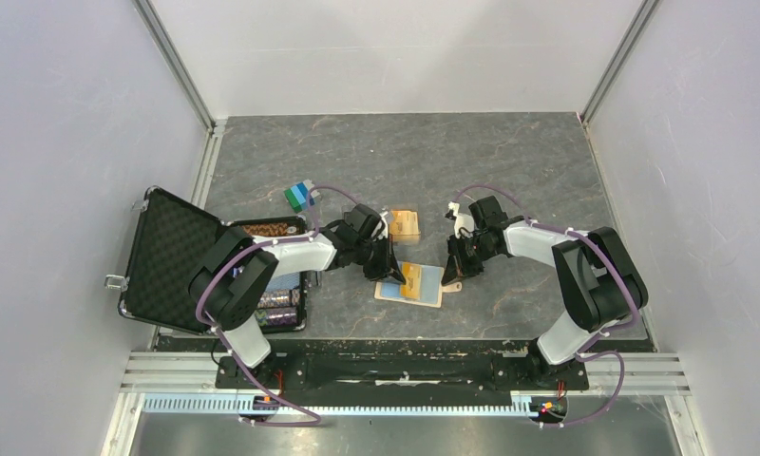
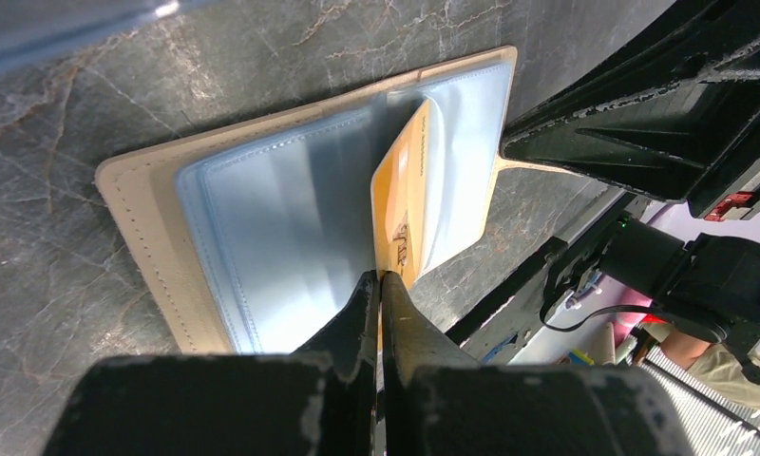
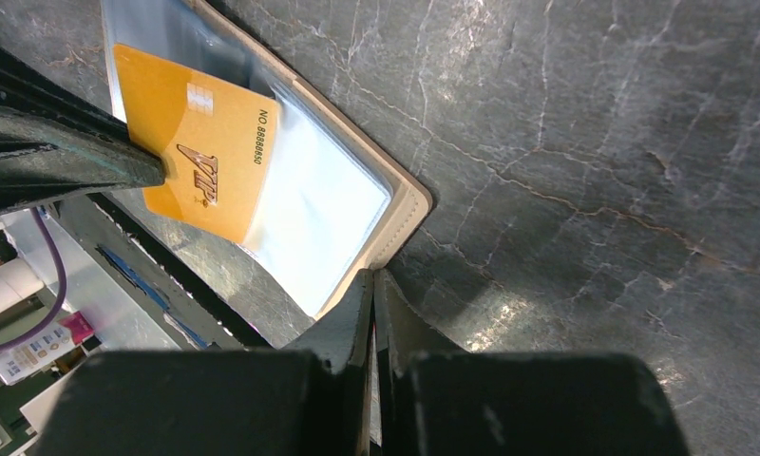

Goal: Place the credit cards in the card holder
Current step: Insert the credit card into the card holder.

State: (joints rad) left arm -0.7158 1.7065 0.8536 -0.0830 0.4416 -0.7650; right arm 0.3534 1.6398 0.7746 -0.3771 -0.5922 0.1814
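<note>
Seen from above, two robot arms reach in over a dark, marbled stone-look surface and meet at an open card holder lying flat near the front edge. The card holder is tan on its outer rim and has light-blue clear pockets inside.

The left gripper has its jaws closed on the near edge of an orange credit card. The card is tilted up off the card holder, and its far end sits inside the clear pocket on the half nearer the right arm. In the right wrist view, the card shows a chip, the letters VIP and a row of digits.

The right gripper has its jaws closed, with the tips at the outer edge of the card holder, by the small tan snap tab. I cannot tell whether they are pinching the tab.

Behind the card holder, a small orange item lies on the surface. At far left, an open black foam-lined case holds rows of chips.
</note>
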